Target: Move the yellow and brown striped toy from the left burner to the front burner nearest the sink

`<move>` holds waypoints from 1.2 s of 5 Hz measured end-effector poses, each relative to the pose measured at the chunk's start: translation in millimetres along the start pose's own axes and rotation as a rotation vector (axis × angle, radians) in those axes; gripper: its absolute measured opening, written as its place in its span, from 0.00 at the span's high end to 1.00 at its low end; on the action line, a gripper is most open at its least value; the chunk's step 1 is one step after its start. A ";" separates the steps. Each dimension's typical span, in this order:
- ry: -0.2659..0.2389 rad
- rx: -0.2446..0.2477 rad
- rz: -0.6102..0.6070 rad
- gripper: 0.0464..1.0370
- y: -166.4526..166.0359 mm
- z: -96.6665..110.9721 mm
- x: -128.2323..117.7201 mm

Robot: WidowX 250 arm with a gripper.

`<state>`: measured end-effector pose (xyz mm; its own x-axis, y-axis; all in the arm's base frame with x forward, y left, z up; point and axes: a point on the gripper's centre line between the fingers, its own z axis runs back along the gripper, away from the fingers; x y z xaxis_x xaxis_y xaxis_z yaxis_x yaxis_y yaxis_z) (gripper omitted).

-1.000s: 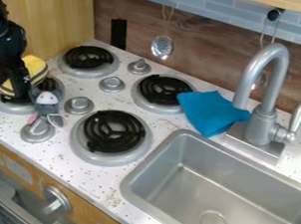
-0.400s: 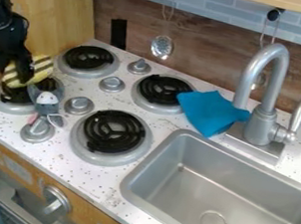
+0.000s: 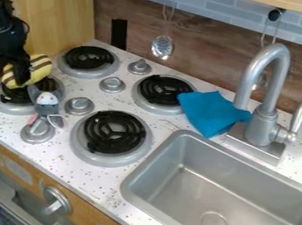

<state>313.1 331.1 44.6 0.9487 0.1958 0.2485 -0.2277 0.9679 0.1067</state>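
- a black gripper (image 3: 21,78) is seen at the left, hung from an arm (image 3: 5,35) that is let into the view from the upper left.
- the gripper is placed in front of a yellow toy (image 3: 41,68) with dark stripes, and the toy's middle is hidden by it.
- whether the jaws are wide, narrow or closed on the toy cannot be told.
- the yellow toy is seen over the left burner (image 3: 0,104), beside the wooden side wall (image 3: 56,15); whether its weight is borne by the burner cannot be told.
- a grey toy (image 3: 47,108) with a white face is set just below the yellow toy as viewed, at the burner's right edge, near a round knob (image 3: 79,105).
- three more burners are set in the speckled counter (image 3: 100,185), with other knobs placed among them.
- a blue cloth (image 3: 211,112) is draped beside the tap (image 3: 263,126), near the back edge of the sink (image 3: 207,190).
- a metal spoon (image 3: 163,47) is hung against the brown back wall (image 3: 202,59).
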 end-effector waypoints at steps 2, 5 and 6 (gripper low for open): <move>-0.001 -0.015 -0.041 0.38 -3.2 -2.0 -2.4; -0.025 0.018 -0.173 0.38 -67.3 44.1 -2.9; -0.074 0.021 -0.188 0.38 -94.0 73.2 -4.0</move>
<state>314.6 227.7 104.0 0.9564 -0.0011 0.2920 -0.0532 0.9826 0.1780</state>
